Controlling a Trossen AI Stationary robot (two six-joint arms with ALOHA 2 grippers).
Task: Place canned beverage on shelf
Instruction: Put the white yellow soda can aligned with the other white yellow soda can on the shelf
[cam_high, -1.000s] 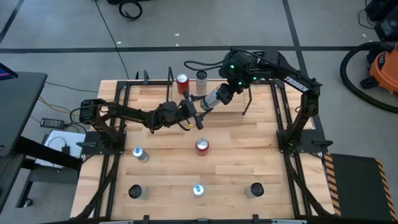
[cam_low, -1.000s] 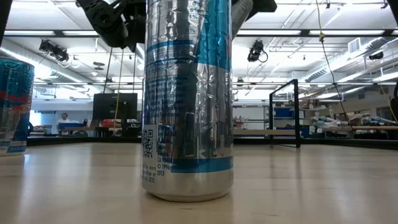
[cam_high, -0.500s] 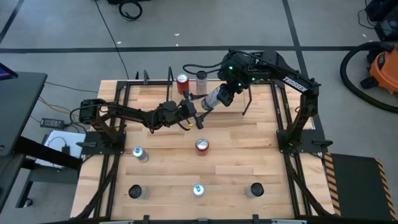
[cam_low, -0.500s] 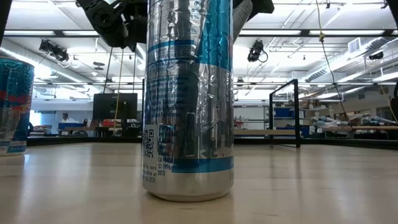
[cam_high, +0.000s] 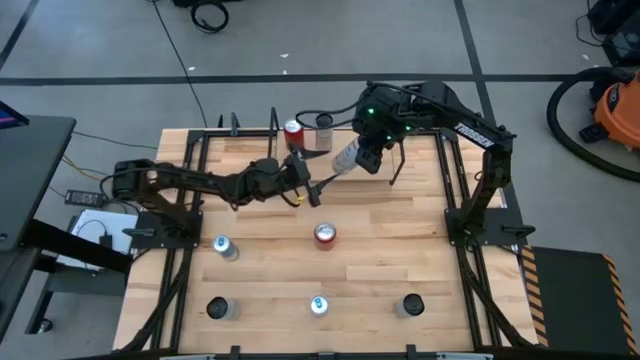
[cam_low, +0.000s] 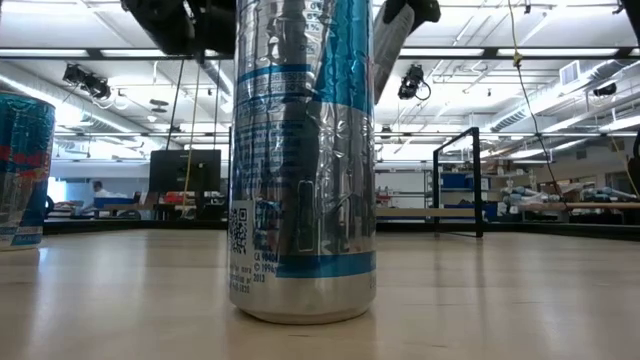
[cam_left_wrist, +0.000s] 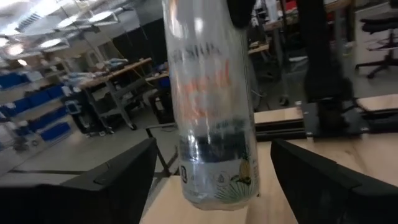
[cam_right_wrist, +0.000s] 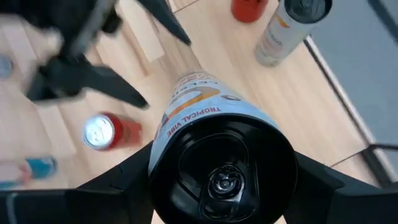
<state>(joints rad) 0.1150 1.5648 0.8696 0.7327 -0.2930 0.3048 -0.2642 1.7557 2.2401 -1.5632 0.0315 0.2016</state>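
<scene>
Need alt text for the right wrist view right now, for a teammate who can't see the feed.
The right gripper is shut on a slim white can with orange lettering, held above the wood table. The left gripper hangs open just beyond it. A red can lies below; another red can and a pale can stand farther off.

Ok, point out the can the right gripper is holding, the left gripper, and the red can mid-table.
held can (cam_right_wrist: 202, 115), right wrist view, printed side
left gripper (cam_high: 312, 189), high view, between fingertips
red can (cam_high: 325, 234), high view, top

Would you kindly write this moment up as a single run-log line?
phase: handover | right gripper: shut on white can | left gripper: open, beside can | shelf: two cans standing
</scene>
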